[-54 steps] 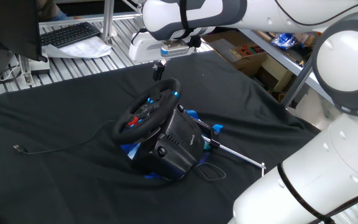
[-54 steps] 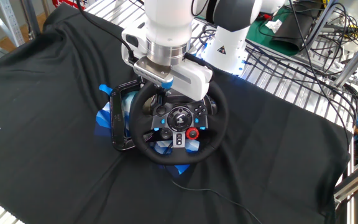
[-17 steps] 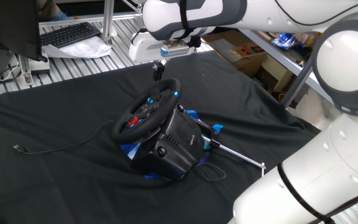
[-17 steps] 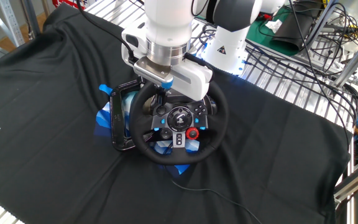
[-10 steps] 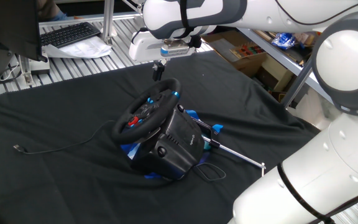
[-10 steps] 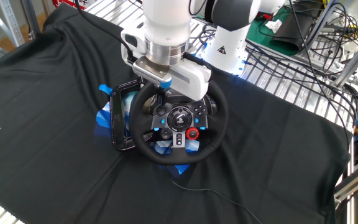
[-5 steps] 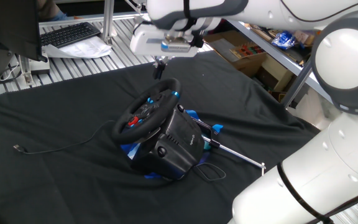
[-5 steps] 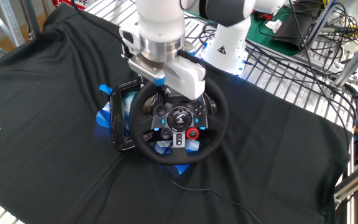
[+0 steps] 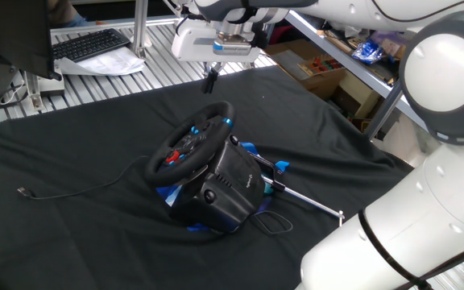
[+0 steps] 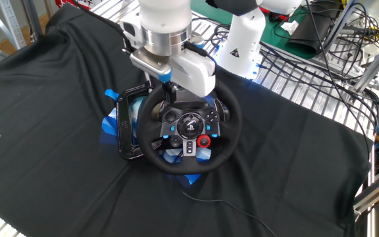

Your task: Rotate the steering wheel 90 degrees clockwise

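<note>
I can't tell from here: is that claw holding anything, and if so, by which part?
Nothing is held. The gripper hangs in the air above the top of the wheel, clear of its rim, with nothing between its fingers.

Tool (image 9: 211, 83) above steering wheel (image 9: 188, 142), apart from its rim

Matt black cloth (image 9: 79, 234) under a matt-rimmed steering wheel (image 10: 189, 129); glossy white arm (image 9: 449, 64).

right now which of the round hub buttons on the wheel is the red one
The lower-right one, just right of the hub centre on the steering wheel. It is bright red; the small buttons around it are blue or dark.
</note>
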`<act>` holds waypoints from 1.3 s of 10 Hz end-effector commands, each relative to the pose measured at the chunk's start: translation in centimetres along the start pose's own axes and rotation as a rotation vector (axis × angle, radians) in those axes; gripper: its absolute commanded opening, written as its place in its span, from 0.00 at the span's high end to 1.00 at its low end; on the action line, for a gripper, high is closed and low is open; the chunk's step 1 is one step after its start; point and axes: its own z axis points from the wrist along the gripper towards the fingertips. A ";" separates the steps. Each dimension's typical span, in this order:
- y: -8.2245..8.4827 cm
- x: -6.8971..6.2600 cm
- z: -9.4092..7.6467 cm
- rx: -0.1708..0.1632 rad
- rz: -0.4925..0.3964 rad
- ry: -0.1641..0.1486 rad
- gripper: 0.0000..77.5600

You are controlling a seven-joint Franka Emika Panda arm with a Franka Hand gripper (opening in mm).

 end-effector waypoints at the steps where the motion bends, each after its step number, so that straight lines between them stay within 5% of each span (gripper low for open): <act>1: -0.5 -0.5 -0.3 0.041 -0.034 0.012 1.00; 8: -0.5 -0.5 -0.4 0.040 0.021 0.023 1.00; 13: -0.5 -0.5 -0.4 0.036 0.169 0.043 1.00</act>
